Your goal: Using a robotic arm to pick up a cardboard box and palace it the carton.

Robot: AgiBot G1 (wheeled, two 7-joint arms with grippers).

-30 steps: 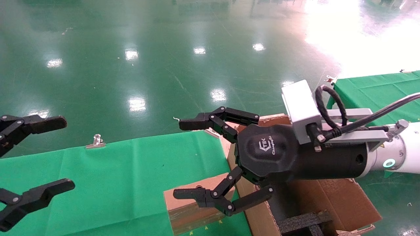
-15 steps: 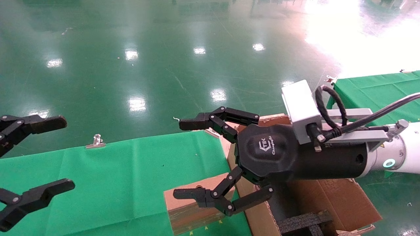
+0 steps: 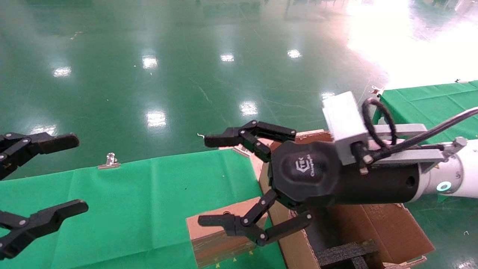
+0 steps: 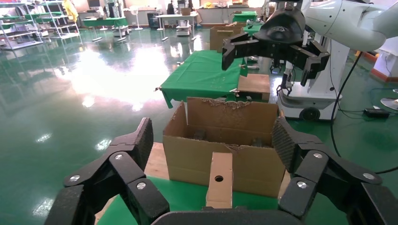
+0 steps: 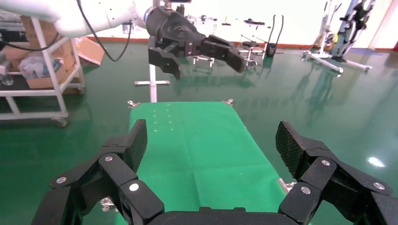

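The right claw hangs at the frame's centre with its fingers spread wide, holding nothing. The cardboard box lies on the green cloth at lower centre, just under the claw's lower finger, beside the big carton at lower right. The left claw is wide open and empty at the left edge.

The cardboard box is lying on the green-covered table, close to the carton standing just to its right. The right gripper is hanging above the box; the left gripper is hanging far left.
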